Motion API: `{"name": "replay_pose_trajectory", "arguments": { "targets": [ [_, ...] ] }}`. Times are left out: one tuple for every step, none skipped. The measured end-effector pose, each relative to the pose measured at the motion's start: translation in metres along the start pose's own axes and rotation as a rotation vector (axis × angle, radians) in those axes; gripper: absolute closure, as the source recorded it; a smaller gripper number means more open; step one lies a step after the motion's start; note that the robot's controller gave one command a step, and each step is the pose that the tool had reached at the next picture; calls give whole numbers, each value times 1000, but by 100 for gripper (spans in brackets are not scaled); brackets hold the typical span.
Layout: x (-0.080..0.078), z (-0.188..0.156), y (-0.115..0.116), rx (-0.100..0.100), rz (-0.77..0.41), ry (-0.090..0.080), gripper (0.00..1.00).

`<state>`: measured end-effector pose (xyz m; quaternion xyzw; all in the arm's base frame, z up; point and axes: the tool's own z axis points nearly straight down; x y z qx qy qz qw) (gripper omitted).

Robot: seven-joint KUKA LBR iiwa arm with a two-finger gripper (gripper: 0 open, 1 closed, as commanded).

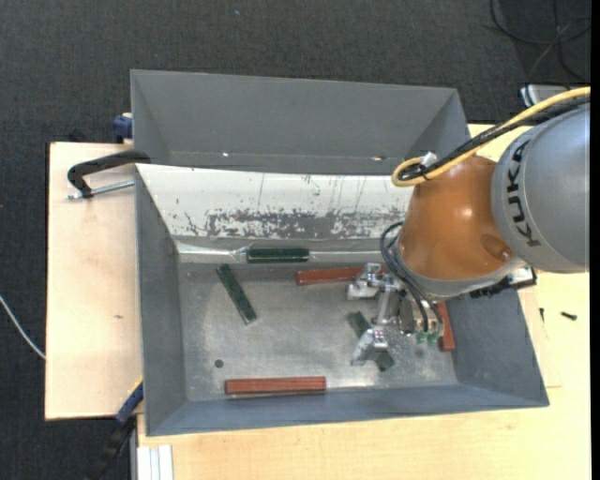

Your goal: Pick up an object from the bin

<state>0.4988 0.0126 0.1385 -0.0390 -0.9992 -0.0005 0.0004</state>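
Floor: dark grey carpet (281, 37), seen from 7 o'clock round through 12 o'clock to 2 o'clock. Black cables (511, 26) lie on it at 1 o'clock. A thin white cable (21, 330) curves across it at 8 o'clock.

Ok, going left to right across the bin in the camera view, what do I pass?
Slanted dark green stick, dark green stick by the back wall, reddish-brown stick beside it, gripper, red piece at the right.
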Motion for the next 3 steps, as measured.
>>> {"name": "replay_pose_trajectory", "arguments": {
  "targets": [
    [-25, 62, -55, -1, 54, 0, 100],
    [-25, 62, -55, -1, 54, 0, 100],
    [-33, -136, -65, 0, 73, -4, 100]
  ]
}}
